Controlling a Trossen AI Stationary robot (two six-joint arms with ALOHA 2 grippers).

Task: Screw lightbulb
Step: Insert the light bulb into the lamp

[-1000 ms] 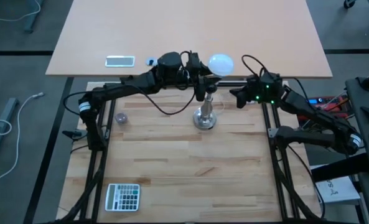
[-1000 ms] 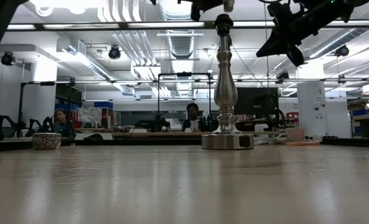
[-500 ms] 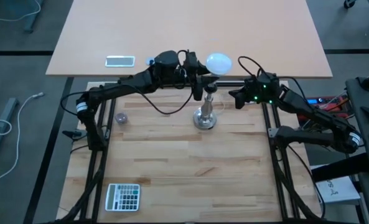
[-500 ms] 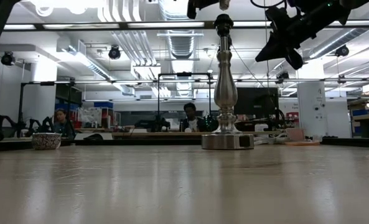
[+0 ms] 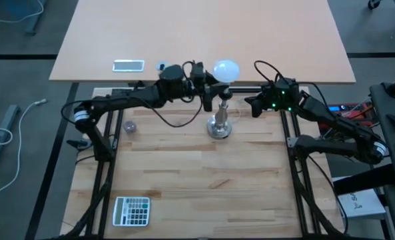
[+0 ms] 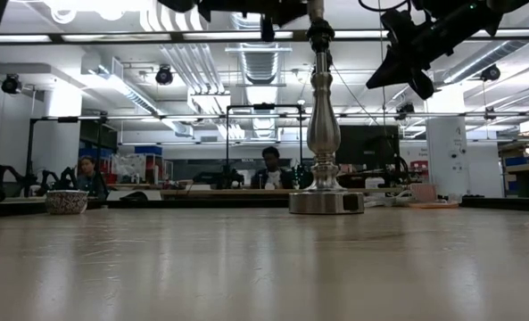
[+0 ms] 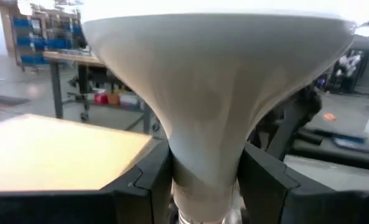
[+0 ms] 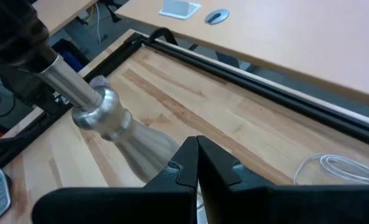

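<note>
The white lightbulb (image 5: pixel 226 69) hangs above the silver stand (image 5: pixel 219 124), which rests on its round base at the table's far middle. In the low view the stand's stem (image 6: pixel 324 125) rises to a dark socket (image 6: pixel 318 36), and the bulb's pale screw end (image 6: pixel 316 7) shows just over it. My left gripper (image 5: pixel 210 81) reaches in from the left and is shut on the lightbulb (image 7: pixel 215 68). My right gripper (image 5: pixel 251 105) hovers shut to the right of the stem (image 8: pixel 103 115), touching nothing. My left gripper pinches the bulb's tapering neck (image 7: pixel 204 177), just above the screw base, between its two fingers (image 7: pixel 148 182). The fingers come in level from the table's left. The bulb stands upright, globe up and screw base down, lifted clear of the table over the stand's top.
A calculator (image 5: pixel 131 211) lies at the near left and a small patterned bowl (image 5: pixel 130 126) at the far left. A pale table (image 5: pixel 204 33) with a white card (image 5: pixel 128 65) stands beyond the far edge. People sit in the room behind.
My left gripper has moved toward the table's left edge and down with the lightbulb, bringing its screw end over the stand's socket. The bulb stays upright in the hold. My right gripper has kept still.
</note>
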